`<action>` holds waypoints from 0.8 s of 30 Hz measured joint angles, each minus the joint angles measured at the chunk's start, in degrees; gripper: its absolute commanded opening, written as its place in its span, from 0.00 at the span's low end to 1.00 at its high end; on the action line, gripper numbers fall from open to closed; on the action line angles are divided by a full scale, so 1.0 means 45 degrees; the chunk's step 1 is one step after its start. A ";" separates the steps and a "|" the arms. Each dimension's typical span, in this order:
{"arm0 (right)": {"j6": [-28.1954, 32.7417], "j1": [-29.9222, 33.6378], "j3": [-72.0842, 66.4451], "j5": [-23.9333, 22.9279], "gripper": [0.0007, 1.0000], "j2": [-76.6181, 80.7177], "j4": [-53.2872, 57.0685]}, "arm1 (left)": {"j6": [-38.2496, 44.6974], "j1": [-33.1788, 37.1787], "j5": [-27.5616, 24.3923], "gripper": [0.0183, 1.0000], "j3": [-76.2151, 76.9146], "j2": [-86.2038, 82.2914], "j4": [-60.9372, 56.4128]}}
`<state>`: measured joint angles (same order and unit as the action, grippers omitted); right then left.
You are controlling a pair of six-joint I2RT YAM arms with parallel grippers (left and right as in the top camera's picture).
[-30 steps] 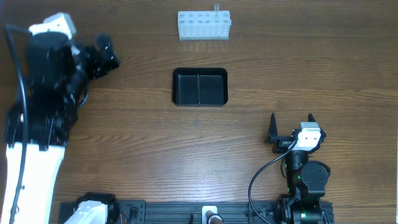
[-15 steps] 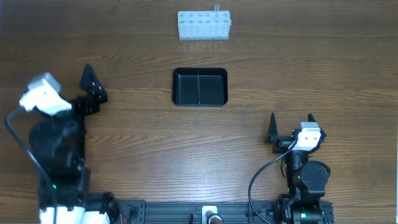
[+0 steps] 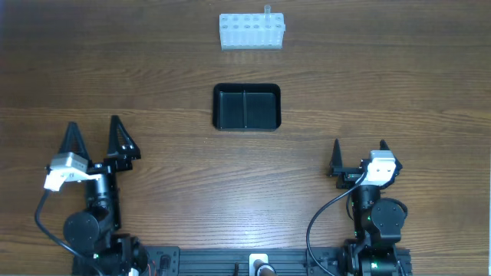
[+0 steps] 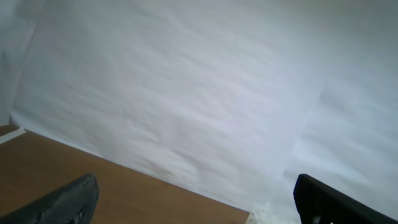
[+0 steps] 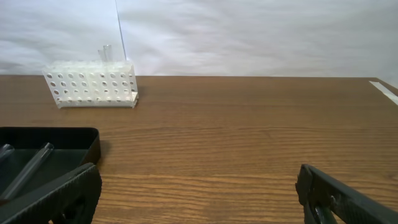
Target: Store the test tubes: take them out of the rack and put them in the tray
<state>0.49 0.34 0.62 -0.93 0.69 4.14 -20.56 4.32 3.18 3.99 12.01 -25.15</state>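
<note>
Item: one test tube (image 3: 268, 11), clear, standing upright with its long axis vertical, in the second hole from the right end of the far row of the white rack (image 3: 245, 34); the rack's other holes appear vacant. Location: the rack sits at the far middle of the wooden table (image 3: 399, 77), long side running 9 to 3 o'clock. Destination: black two-compartment tray (image 3: 217, 107), at about 6 o'clock from the tube and near the rack; the right wrist view shows at least two stored tubes (image 5: 28, 167) lying flat in it, long axes running roughly from the near wall to the far wall. Right gripper (image 3: 359, 143): fingers spread wide apart, holding nothing, low near its base; the tube lies at about 11 o'clock from it, and the tray sits close to that line, slightly to the 9 o'clock side. Left gripper (image 3: 93, 123): fingers likewise wide apart and empty, near its own base; the tube lies at about 2 o'clock from it, and its wrist camera faces the white backdrop (image 4: 186, 81) rather than the rack. Assessment: the right arm is the nearer of the two and already faces the rack. Picking the tube likely calls for a reach over or beside the tray, a grasp on the exposed upper part, and a straight vertical lift before it is laid flat in the tray.
</note>
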 measured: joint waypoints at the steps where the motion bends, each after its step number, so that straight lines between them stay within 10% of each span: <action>1: 0.0000 0.0000 0.0000 0.0000 0.99 0.0000 0.0000 | 0.0000 0.0000 0.0000 1.00 -0.0092 -0.0102 -0.0010; 24: 0.0000 0.0000 0.0000 0.0000 0.99 0.0000 0.0000 | 0.0000 0.0000 -0.0087 1.00 -0.0758 -0.2497 0.6241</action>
<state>0.49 0.34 0.62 -0.93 0.69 4.14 -20.56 4.32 2.79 0.58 0.78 2.94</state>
